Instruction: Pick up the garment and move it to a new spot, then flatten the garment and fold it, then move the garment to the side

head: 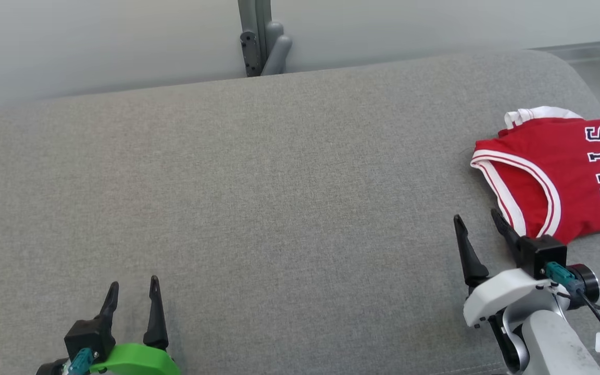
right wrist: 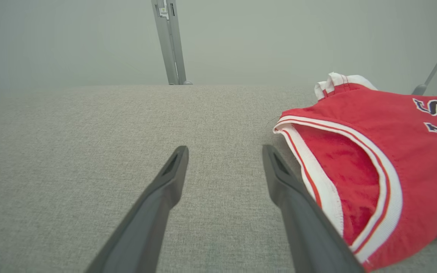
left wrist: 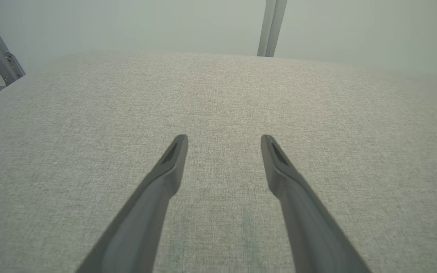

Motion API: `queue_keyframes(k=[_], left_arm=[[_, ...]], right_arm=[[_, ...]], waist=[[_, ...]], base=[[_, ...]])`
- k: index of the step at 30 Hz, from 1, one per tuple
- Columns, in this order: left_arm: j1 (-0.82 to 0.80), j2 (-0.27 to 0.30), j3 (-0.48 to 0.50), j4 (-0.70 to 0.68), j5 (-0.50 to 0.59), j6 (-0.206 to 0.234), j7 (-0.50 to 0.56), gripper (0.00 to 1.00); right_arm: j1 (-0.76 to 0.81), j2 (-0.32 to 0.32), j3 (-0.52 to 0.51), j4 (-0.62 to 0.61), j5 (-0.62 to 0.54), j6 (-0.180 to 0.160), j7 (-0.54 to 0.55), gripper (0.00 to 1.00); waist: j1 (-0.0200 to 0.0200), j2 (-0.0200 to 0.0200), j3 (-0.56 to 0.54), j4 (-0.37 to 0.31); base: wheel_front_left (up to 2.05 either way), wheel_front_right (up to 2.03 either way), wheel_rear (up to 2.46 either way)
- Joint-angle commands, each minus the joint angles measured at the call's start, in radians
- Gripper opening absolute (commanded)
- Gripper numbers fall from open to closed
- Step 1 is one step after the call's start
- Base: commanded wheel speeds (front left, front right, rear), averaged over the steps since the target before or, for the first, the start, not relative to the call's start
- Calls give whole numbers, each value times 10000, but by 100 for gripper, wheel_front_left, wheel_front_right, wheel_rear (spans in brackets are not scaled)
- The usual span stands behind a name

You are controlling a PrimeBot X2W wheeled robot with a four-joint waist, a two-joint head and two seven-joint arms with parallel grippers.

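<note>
While the garment (head: pixel 565 151) lies far right, right fingers (head: pixel 467 250) apart beside it, left fingers (head: pixel 155 312) apart, pointing forward.

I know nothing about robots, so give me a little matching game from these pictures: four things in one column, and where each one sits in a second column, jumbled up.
Things
1. left gripper
2. right gripper
3. red jersey
4. grey metal post

Places
A. behind the far edge of the grey cushion, near the middle
B. open, low on the left, over bare fabric
C. lying at the cushion's right end
D. open, close beside the jersey's white-trimmed armhole

Pairs: 1-B, 2-D, 3-C, 4-A
</note>
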Motion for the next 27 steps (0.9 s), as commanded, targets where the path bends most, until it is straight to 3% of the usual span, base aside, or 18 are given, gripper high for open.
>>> queue_keyframes(k=[1,27], left_arm=[[241,41,65,-3,-113,-17,3,100],[661,41,195,-187,-3,-267,3,100]], right_arm=[[280,25,-118,-99,-158,-16,-20,100],[1225,480,-47,-1141,-812,-17,-20,100]], waist=[[0,0,-503,196],[0,0,-968,290]], base=[[0,0,0],[0,0,0]])
